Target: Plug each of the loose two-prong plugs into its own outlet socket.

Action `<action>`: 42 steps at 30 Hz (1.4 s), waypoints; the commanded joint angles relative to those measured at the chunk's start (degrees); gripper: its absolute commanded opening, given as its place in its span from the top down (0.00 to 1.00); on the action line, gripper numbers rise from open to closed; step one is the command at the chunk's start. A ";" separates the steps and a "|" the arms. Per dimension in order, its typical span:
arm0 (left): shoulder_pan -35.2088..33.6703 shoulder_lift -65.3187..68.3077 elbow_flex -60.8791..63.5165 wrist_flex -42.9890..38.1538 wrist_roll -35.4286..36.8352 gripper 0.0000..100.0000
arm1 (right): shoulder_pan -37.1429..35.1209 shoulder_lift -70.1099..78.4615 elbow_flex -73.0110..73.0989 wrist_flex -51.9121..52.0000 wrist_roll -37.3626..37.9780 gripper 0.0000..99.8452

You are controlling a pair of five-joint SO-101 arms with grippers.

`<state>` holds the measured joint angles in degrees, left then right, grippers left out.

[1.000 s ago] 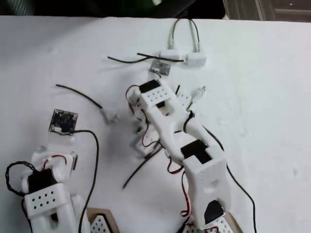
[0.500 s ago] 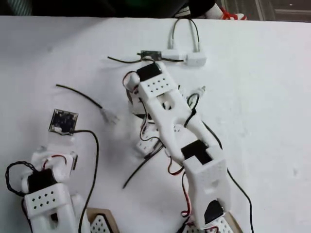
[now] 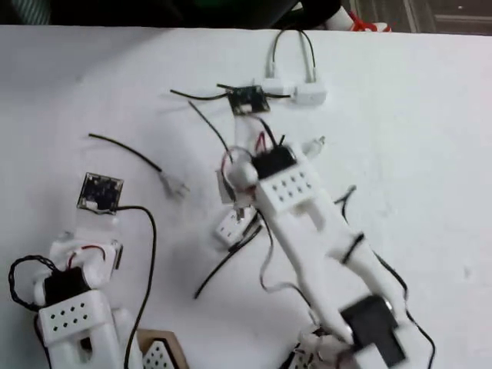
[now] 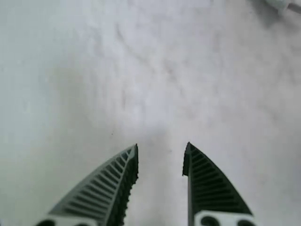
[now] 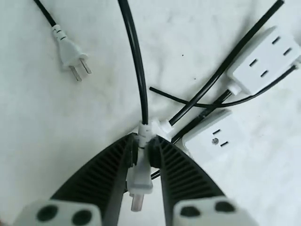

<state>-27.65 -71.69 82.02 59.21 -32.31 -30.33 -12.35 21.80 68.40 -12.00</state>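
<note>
Progress check: not far along, I'd say. I can't spot a single plug seated in a socket. The two white outlet blocks in the right wrist view, one (image 5: 264, 55) and the other (image 5: 209, 133), both show bare slots, with black cords running between and beside them. Up at the top centre of the overhead shot there's another white block (image 3: 307, 94) with a black cord loop. I can't tell whether anything is plugged in there.

One plug (image 5: 140, 179) is picked up. The right claw (image 5: 144, 140) is clamped on its white body, fingers nearly together with only the plug between them. The black cord leads out past the fingertips and the metal prong end points back toward the wrist. In the overhead shot that arm sits around the middle of the frame. The nearer outlet block is just beside the claw, so my guess is the plug needs turning before it can go in.

A second plug (image 3: 174, 184) lies loose on the desk (image 3: 400, 169), left of centre in the overhead shot, prongs bare, nothing touching it.

The left claw (image 4: 160, 153) is partly open with a clear gap between the fingers. It holds nothing and hangs over bare desk; that arm sits in the lower left corner of the overhead shot.

So both plugs are left to do, as far as I can see.
</note>
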 commanded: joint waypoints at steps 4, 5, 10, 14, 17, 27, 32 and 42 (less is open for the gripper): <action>-0.31 -0.84 -0.18 -0.79 0.09 0.83 | -0.40 -15.52 17.58 -16.66 6.86 0.98; -0.31 -0.84 -0.18 -0.79 0.09 0.83 | -0.48 -16.66 19.34 -18.42 7.21 0.98; -0.31 -0.84 -0.18 -0.79 0.09 0.83 | -1.89 -18.77 27.43 -26.51 9.58 0.98; -0.31 -0.84 -0.18 -0.79 0.09 0.83 | -1.98 -20.00 33.85 -36.70 11.43 0.98; -0.31 -0.84 -0.18 -0.79 0.09 0.83 | -1.98 -21.41 37.98 -43.21 12.48 0.98; 0.04 -0.84 -0.53 -4.04 0.62 0.83 | -2.68 -35.30 41.93 -43.47 12.57 0.98; 6.11 -0.84 -2.37 -9.41 8.26 0.83 | -6.02 -48.40 41.93 -35.91 12.40 0.98; 21.14 -0.84 -15.03 -10.99 24.18 0.83 | -10.24 -59.65 42.02 -26.42 12.31 0.98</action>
<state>-12.00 -71.69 72.62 49.36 -11.47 -39.21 -69.93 64.26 40.18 0.13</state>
